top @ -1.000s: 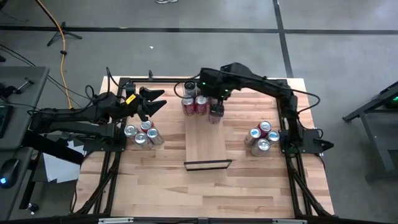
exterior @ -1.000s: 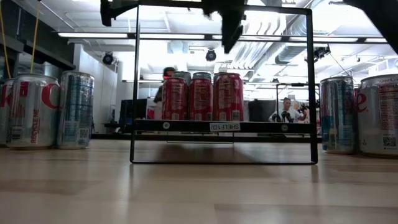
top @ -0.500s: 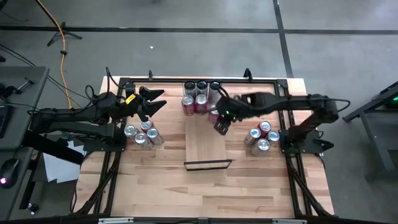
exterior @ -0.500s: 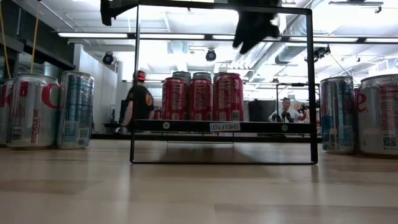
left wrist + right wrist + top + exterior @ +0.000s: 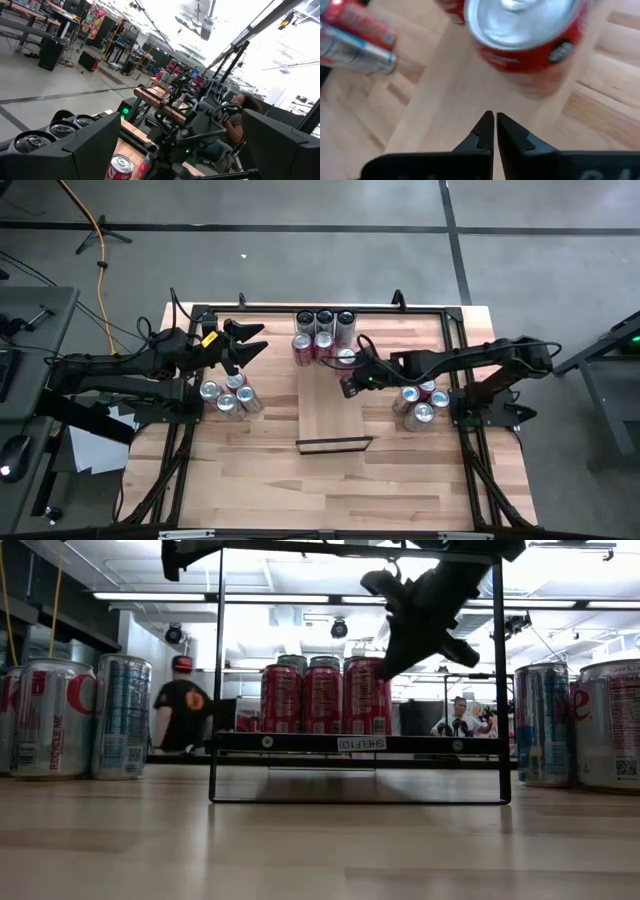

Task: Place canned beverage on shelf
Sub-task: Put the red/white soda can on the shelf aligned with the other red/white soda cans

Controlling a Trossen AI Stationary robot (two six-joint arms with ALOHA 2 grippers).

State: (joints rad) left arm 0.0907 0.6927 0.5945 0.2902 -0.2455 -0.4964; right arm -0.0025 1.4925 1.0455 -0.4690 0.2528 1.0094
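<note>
the red can (image 5: 346, 358) stands upright on the far end of the shelf (image 5: 333, 412), upper centre of the high view, third in a row with two other red cans (image 5: 312, 347); three dark-topped cans (image 5: 324, 320) stand just behind them on the shelf. in the right wrist view the red can (image 5: 527, 37) stands free ahead of the fingertips (image 5: 486, 131), nothing between them.

the right gripper (image 5: 349, 385) hangs above the shelf's right edge, just in front of the red can, fingers closed together on nothing. judgement: this can still sits short of its row-mates and the closed gripper is there to push it back. the next move is to push the can back into line, which means keeping the fingers closed and pushing without knocking its neighbours.

the left gripper (image 5: 250, 340) waits at upper left of the table, fingers spread wide and empty, beside a second cluster of cans (image 5: 229, 396).

the shelf is pale wood with a thin black lip (image 5: 334, 445) at its near end, and bare board remains in front of the row. it lies on a striped butcher-block table (image 5: 260, 470) inside a black frame (image 5: 356, 555).

in the low view a person in a dark top (image 5: 181, 718) stands at left, and another person (image 5: 459, 716) sits at right. the floor is grey, with an orange cable (image 5: 90, 220) at upper left.
</note>
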